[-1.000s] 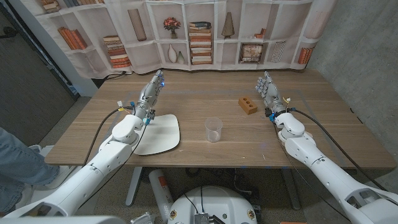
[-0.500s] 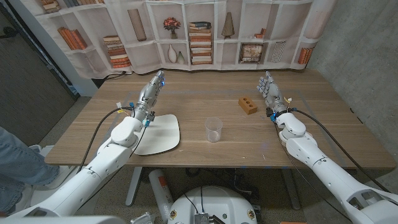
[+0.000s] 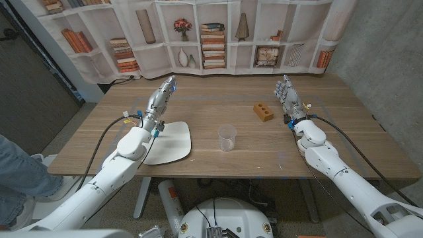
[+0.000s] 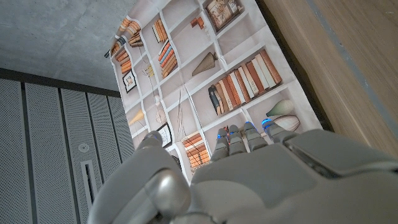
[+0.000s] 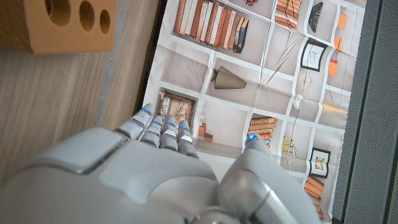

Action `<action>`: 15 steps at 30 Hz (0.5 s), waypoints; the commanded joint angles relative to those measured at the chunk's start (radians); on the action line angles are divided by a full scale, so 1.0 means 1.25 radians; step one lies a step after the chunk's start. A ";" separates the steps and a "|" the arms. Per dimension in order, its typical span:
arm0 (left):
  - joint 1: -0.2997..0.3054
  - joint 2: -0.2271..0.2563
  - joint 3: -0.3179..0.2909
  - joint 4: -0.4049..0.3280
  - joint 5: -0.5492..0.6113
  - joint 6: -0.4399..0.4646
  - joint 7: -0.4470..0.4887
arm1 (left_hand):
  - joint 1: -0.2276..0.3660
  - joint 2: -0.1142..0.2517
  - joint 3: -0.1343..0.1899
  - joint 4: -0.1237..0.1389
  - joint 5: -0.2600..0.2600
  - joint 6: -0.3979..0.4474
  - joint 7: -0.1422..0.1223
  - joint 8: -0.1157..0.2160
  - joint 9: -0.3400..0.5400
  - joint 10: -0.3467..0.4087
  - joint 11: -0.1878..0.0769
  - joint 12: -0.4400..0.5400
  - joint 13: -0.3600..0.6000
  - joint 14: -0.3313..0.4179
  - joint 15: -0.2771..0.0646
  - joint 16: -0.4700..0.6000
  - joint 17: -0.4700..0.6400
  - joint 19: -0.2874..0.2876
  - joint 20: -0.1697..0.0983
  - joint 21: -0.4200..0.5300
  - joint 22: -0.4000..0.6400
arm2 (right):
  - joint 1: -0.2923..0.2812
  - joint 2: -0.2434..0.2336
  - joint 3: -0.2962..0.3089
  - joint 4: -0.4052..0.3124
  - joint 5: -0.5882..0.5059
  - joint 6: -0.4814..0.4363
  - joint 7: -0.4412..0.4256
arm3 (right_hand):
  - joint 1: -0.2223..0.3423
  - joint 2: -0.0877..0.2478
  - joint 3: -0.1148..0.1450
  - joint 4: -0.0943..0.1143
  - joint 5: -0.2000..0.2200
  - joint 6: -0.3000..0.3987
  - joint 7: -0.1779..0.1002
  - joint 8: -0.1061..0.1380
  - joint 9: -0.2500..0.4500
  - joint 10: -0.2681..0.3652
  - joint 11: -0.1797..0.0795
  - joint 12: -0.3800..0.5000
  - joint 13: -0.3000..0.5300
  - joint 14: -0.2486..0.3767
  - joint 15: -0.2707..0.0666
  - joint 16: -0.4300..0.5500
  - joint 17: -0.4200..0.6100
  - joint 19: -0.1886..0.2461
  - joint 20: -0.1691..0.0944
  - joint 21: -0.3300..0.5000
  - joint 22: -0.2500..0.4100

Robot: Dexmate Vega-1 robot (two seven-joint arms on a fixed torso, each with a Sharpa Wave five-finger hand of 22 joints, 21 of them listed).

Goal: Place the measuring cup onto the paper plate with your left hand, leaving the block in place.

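Nothing done: measuring cup (image 3: 227,137) sitting on counter (image 3: 218,99) beside paper plate (image 3: 170,142); left hand (image 3: 160,100) hovering, fingers straight, holding nothing

The paper plate (image 3: 166,143) is partly covered along its left side by the left arm (image 3: 125,151). In the right wrist view the picture's edge cuts off the block (image 5: 59,23), leaving its holed face.
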 commanded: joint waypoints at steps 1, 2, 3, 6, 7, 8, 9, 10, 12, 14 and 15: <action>0.016 -0.004 0.003 0.002 0.018 -0.025 0.001 | 0.009 0.004 0.003 -0.005 0.007 0.006 0.002 0.001 0.001 0.007 0.002 0.004 0.001 0.004 0.005 0.002 0.003 0.003 -0.014 0.000 0.004 | -0.013 -0.005 0.006 -0.011 0.000 0.015 0.003 | 0.006 -0.002 0.003 -0.006 -0.003 0.004 0.004 0.005 0.003 0.010 0.002 0.009 0.004 0.007 -0.002 0.004 0.003 0.006 -0.008 0.007 0.003; 0.018 -0.004 0.003 0.001 0.023 -0.027 0.004 | 0.009 0.004 0.003 -0.005 0.007 0.006 0.002 0.001 0.001 0.007 0.002 0.004 0.001 0.004 0.005 0.001 0.003 0.003 -0.014 -0.001 0.004 | -0.014 -0.004 0.006 -0.012 0.000 0.015 0.000 | 0.006 -0.002 0.002 -0.007 -0.004 0.005 0.004 0.005 0.003 0.013 0.004 0.010 0.004 0.007 -0.001 0.004 0.003 0.006 -0.008 0.007 0.003; 0.019 -0.004 0.003 0.000 0.029 -0.030 0.007 | 0.010 0.004 0.003 -0.005 0.007 0.006 0.002 0.001 0.001 0.007 0.002 0.004 0.001 0.004 0.005 0.002 0.003 0.003 -0.013 -0.001 0.004 | -0.015 -0.005 0.007 -0.013 0.000 0.013 -0.002 | 0.006 -0.002 0.002 -0.007 -0.004 0.005 0.004 0.005 0.003 0.015 0.004 0.010 0.004 0.007 -0.001 0.004 0.003 0.007 -0.008 0.007 0.003; 0.025 -0.005 0.003 -0.001 0.040 -0.041 0.013 | 0.010 0.004 0.002 -0.006 0.007 0.006 0.002 0.000 0.002 0.008 0.003 0.003 0.001 0.006 0.007 0.002 0.003 0.003 -0.013 -0.001 0.004 | -0.015 -0.006 0.007 -0.014 -0.001 0.010 -0.003 | 0.007 -0.002 0.002 -0.007 -0.004 0.006 0.003 0.005 0.003 0.017 0.004 0.011 0.004 0.008 -0.001 0.004 0.003 0.007 -0.008 0.007 0.003; 0.027 -0.005 0.002 -0.003 0.049 -0.043 0.019 | 0.011 0.004 0.002 -0.006 0.007 0.006 0.002 0.000 0.002 0.008 0.003 0.003 0.001 0.006 0.006 0.001 0.003 0.003 -0.013 -0.001 0.004 | -0.015 -0.006 0.007 -0.014 -0.001 0.010 -0.004 | 0.007 -0.003 0.002 -0.007 -0.005 0.006 0.002 0.005 0.003 0.017 0.005 0.011 0.004 0.008 -0.002 0.004 0.003 0.007 -0.008 0.007 0.003; 0.030 -0.003 0.001 -0.006 0.058 -0.044 0.025 | 0.011 0.004 0.002 -0.006 0.007 0.007 0.002 0.000 0.002 0.008 0.002 0.003 0.001 0.006 0.005 0.001 0.003 0.004 -0.013 -0.001 0.004 | -0.014 -0.007 0.007 -0.013 -0.003 0.011 -0.003 | 0.007 -0.003 0.002 -0.007 -0.005 0.006 0.002 0.005 0.003 0.017 0.004 0.011 0.004 0.008 -0.002 0.004 0.003 0.007 -0.008 0.007 0.003; 0.032 -0.002 0.000 -0.008 0.064 -0.045 0.028 | 0.011 0.004 0.002 -0.006 0.007 0.007 0.002 0.000 0.002 0.009 0.002 0.003 0.001 0.006 0.004 0.001 0.003 0.004 -0.013 -0.001 0.004 | -0.015 -0.005 0.008 -0.016 0.000 0.008 -0.008 | 0.007 -0.003 0.002 -0.007 -0.005 0.006 0.003 0.005 0.003 0.017 0.005 0.011 0.004 0.008 -0.002 0.004 0.003 0.007 -0.008 0.007 0.003; 0.033 -0.002 0.000 -0.009 0.067 -0.047 0.029 | 0.012 0.004 0.002 -0.006 0.007 0.010 0.002 0.001 0.002 0.010 0.001 0.003 0.001 0.010 0.002 0.002 0.003 0.004 -0.013 -0.001 0.004 | -0.013 -0.006 0.007 -0.014 -0.002 0.011 -0.004 | 0.007 -0.003 0.001 -0.008 -0.005 0.006 0.002 0.005 0.003 0.017 0.005 0.011 0.004 0.008 -0.002 0.003 0.003 0.007 -0.008 0.007 0.003; 0.034 -0.001 0.000 -0.008 0.075 -0.051 0.032 | 0.012 0.004 0.002 -0.007 0.007 0.010 0.001 0.001 0.002 0.011 0.001 0.003 0.001 0.011 0.002 0.002 0.003 0.004 -0.013 -0.002 0.004 | -0.013 -0.007 0.008 -0.017 -0.004 0.009 -0.008 | 0.007 -0.003 0.001 -0.008 -0.005 0.007 0.001 0.005 0.003 0.018 0.005 0.011 0.004 0.008 -0.002 0.003 0.003 0.007 -0.008 0.007 0.003; 0.036 0.000 0.000 -0.010 0.086 -0.052 0.036 | 0.013 0.004 0.002 -0.007 0.007 0.011 0.001 0.000 0.002 0.013 0.000 0.003 0.001 0.012 0.003 0.002 0.003 0.004 -0.013 -0.002 0.004 | -0.012 -0.011 0.007 -0.021 -0.006 0.007 -0.006 | 0.007 -0.003 0.001 -0.008 -0.005 0.007 0.001 0.005 0.003 0.018 0.005 0.011 0.004 0.009 -0.002 0.003 0.003 0.008 -0.008 0.007 0.003; 0.037 0.000 0.001 -0.011 0.090 -0.052 0.038 | 0.013 0.004 0.002 -0.007 0.007 0.011 0.001 0.000 0.002 0.013 0.001 0.003 0.001 0.012 0.002 0.002 0.003 0.003 -0.013 -0.002 0.004 | -0.012 -0.011 0.007 -0.025 -0.005 0.004 -0.008 | 0.007 -0.003 0.001 -0.008 -0.005 0.007 0.001 0.005 0.003 0.018 0.005 0.011 0.004 0.009 -0.002 0.003 0.003 0.008 -0.008 0.007 0.003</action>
